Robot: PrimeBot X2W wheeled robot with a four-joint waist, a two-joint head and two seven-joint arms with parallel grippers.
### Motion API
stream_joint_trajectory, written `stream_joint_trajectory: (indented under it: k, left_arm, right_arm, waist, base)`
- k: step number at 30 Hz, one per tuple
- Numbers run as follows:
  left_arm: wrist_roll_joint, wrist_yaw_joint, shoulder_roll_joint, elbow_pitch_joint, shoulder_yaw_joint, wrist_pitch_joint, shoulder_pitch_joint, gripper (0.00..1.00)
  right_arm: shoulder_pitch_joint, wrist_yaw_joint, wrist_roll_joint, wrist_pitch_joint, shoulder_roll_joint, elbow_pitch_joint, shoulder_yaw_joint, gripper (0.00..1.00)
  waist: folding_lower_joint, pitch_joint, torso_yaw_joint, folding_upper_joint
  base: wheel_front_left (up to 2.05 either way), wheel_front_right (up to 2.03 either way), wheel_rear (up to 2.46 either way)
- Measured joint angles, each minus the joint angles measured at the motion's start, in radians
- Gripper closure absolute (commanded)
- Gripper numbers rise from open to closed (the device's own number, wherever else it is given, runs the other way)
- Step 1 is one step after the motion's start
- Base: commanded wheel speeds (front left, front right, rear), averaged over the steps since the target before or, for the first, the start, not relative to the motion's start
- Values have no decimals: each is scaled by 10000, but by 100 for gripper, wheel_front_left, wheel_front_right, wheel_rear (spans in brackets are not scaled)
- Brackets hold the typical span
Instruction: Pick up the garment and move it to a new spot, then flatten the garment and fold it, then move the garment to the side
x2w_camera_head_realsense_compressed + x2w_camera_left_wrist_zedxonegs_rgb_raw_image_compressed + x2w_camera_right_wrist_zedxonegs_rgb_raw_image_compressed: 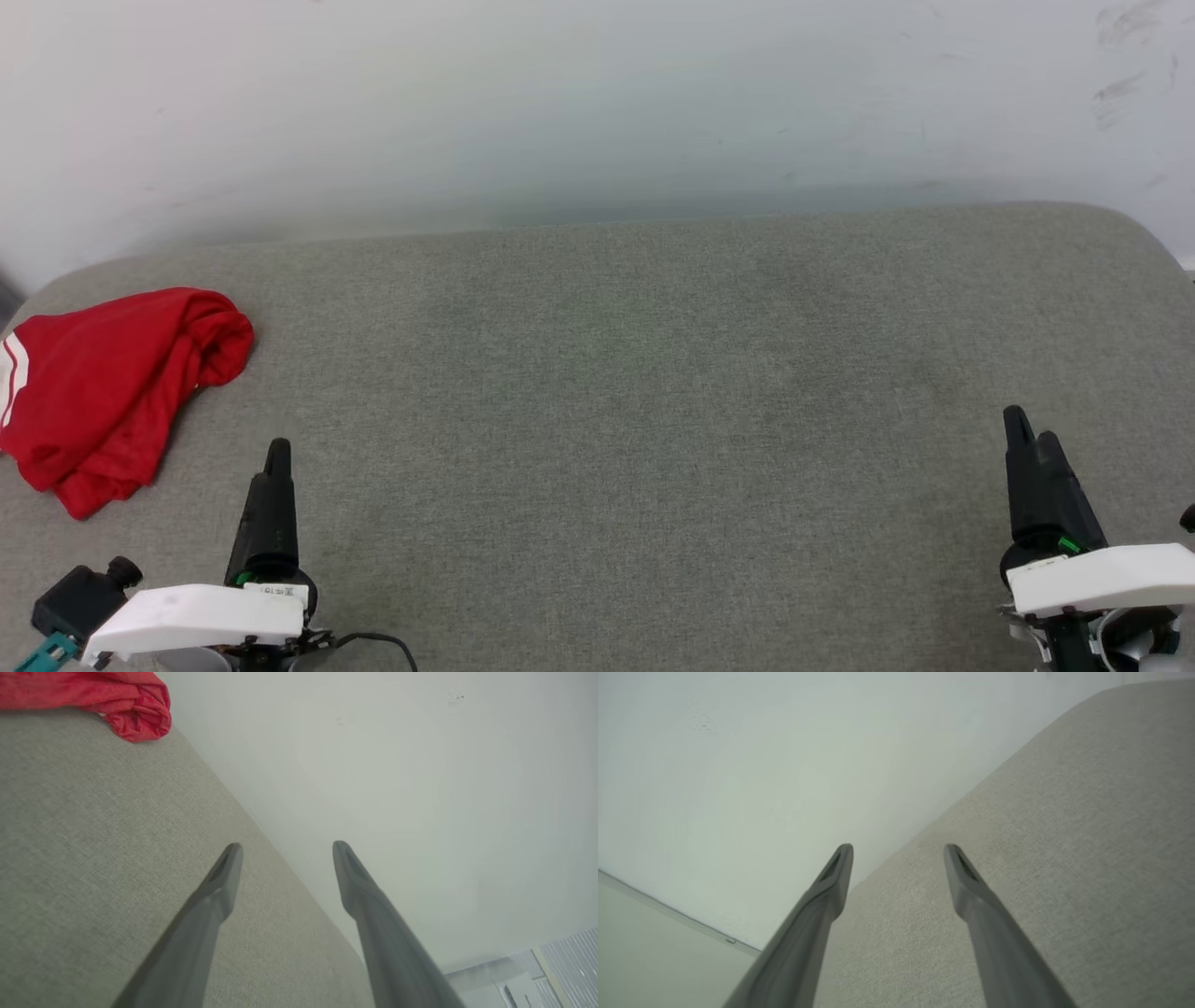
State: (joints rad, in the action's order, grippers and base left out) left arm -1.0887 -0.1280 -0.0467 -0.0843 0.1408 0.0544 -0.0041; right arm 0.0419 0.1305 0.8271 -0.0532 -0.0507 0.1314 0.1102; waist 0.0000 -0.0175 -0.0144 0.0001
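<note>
- Two grippers show in the head view, low at the near edge of a wide grey upholstered surface point(607, 392), one at each lower corner and well apart from each other.
- The left gripper point(278, 455) is at the lower left, with its dark fingers pointing up the view toward the far edge. From this angle the two fingers overlap and look almost like one.
- In the left wrist view the left gripper point(286, 845) has its two fingers clearly apart, and grey fabric and a pale wall point(420, 788) show in the gap between them.
- The right gripper point(1027, 431) is at the lower right, over the grey surface, and also points toward the far edge.
- In the right wrist view the right gripper point(899, 847) has its fingers spread wide in the same way, with the border of the grey surface and the wall in the gap.
- The garment point(107, 387) lies in a crumpled red heap at the far left of the surface, near its rounded corner. White stripes show at its left edge.
- The garment is beyond the left gripper and a little to its left, near the fingers but not touching them.
- In the left wrist view the garment point(117, 700) is at the upper left corner, lying on the grey fabric, apart from both fingertips.
- The pale wall point(597, 103) rises behind the surface, with some faint dark marks at its upper right.
</note>
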Motion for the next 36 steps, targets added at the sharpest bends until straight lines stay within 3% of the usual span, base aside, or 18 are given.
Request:
stream_joint_trajectory:
  k: [5,19,25,36]
  left_arm:
    - [1231,19,-8,435,-111,167,28,0]
    - [4638,637,-13,1283,-1338,593,401,0]
    - [5758,1156,-263,1490,-2042,761,407,0]
    - [6740,2265,-840,1375,-3001,1049,422,0]
  right_arm:
    - [-12,0,-1108,-184,2,-314,-263,0]
    - [-61,0,-3854,-614,2,-732,-610,0]
    - [-83,0,-4851,-777,0,-713,-614,0]
    - [-85,2,-6230,-1060,0,-662,-729,0]
  waist:
    - [0,-38,-32,0]
    - [1,-48,-137,0]
    - [2,-65,-193,0]
    - [1,-112,-264,0]
  base:
    - [0,0,0]
    - [0,0,0]
    - [0,0,0]
    - [0,0,0]
